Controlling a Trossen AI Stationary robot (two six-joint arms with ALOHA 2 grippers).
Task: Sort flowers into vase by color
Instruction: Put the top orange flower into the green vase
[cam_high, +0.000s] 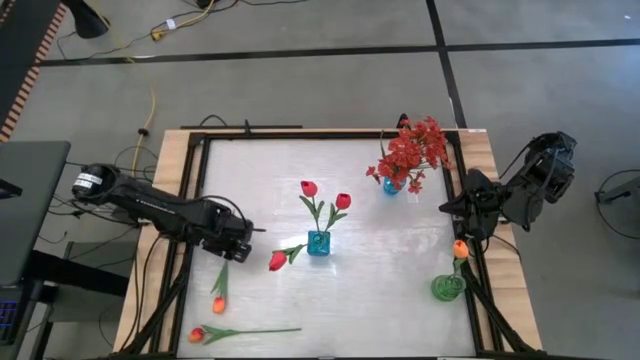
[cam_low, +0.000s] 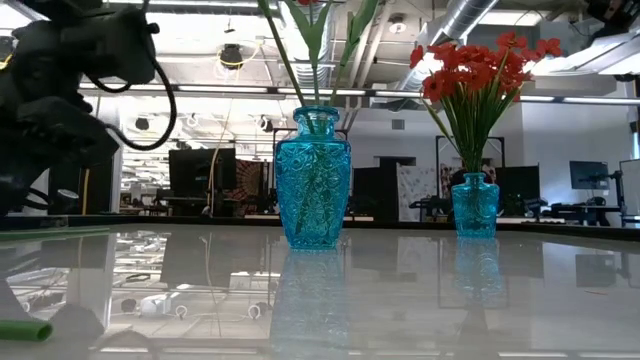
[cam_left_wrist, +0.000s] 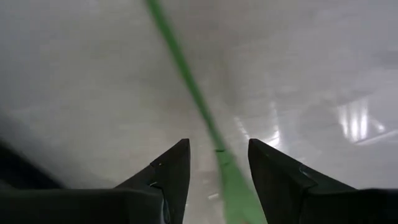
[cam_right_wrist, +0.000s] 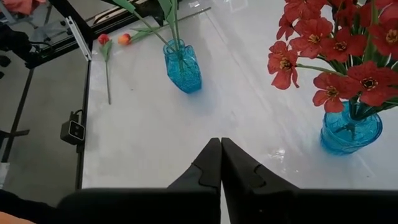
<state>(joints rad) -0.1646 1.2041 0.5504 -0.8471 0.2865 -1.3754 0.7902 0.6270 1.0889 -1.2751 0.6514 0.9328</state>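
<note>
The left gripper (cam_left_wrist: 217, 163) hangs with fingers apart, straddling the green stem (cam_left_wrist: 186, 81) — running toward twelve o'clock — of an orange tulip (cam_high: 218, 303); the right gripper (cam_right_wrist: 221, 163), pinched together, waits far off.

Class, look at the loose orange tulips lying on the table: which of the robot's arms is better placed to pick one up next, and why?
Probably the left. The left gripper hangs open right over an orange tulip's green stem, which runs between its fingers. The right gripper, shut, waits at the table's far side.
</note>
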